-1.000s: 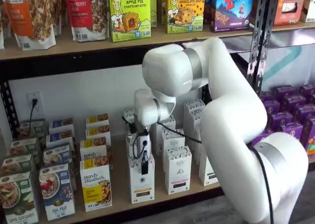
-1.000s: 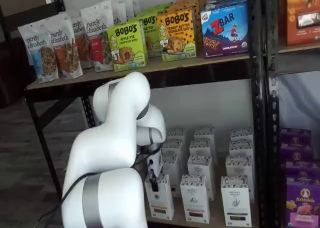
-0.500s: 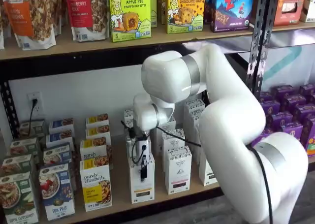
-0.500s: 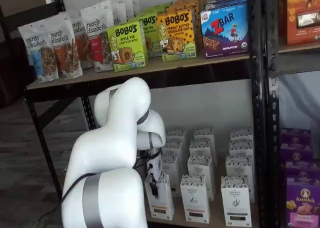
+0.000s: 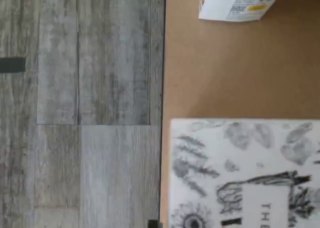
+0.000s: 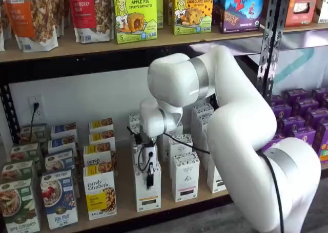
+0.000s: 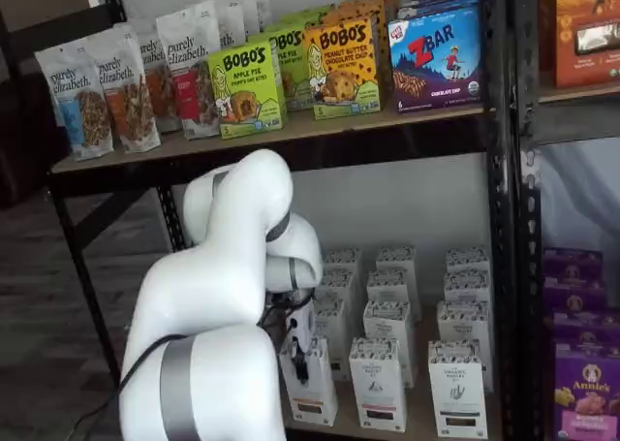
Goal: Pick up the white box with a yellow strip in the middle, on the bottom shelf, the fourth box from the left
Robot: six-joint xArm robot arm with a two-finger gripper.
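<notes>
Item: white box [image 6: 148,188], front of the bottom shelf [image 6: 123,215], right of the granola box [image 6: 100,191]. Light, stiff carton, likely smooth-faced; you should take it by the front and back faces near the top. Gripper [image 6: 149,181] sits over its top; you cannot tell whether the fingers have clamped. Against the earlier frame, the gripper stands lower.
</notes>
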